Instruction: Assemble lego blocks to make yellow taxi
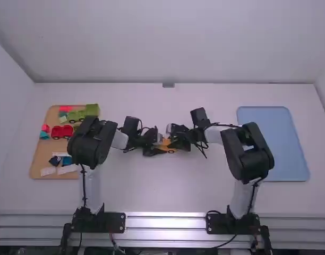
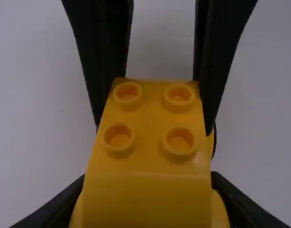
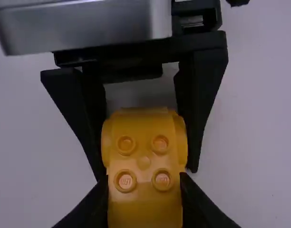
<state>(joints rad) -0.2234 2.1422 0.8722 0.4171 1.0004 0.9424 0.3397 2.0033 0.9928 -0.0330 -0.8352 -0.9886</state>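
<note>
Both arms, left (image 1: 92, 149) and right (image 1: 250, 154), have smooth white links joined by bulky, rounded black joint housings. Thin black cables (image 1: 83, 186) run along the links and loop loosely near the wrists. The bases sit on black rectangular plates (image 1: 118, 222) dotted with pale screws, with a reddish wire by the left one. The left end effector (image 1: 161, 146) has a silver-grey, block-shaped part and matte black fingers (image 3: 205, 85), straight-edged and tapering to narrow tips.

TEXT: none can be read | LABELS, NUMBERS, SIGNS: also none | MARKS: small raised print on two studs (image 3: 124, 181) of the yellow block (image 3: 144, 209), right wrist view, too small for reading
</note>
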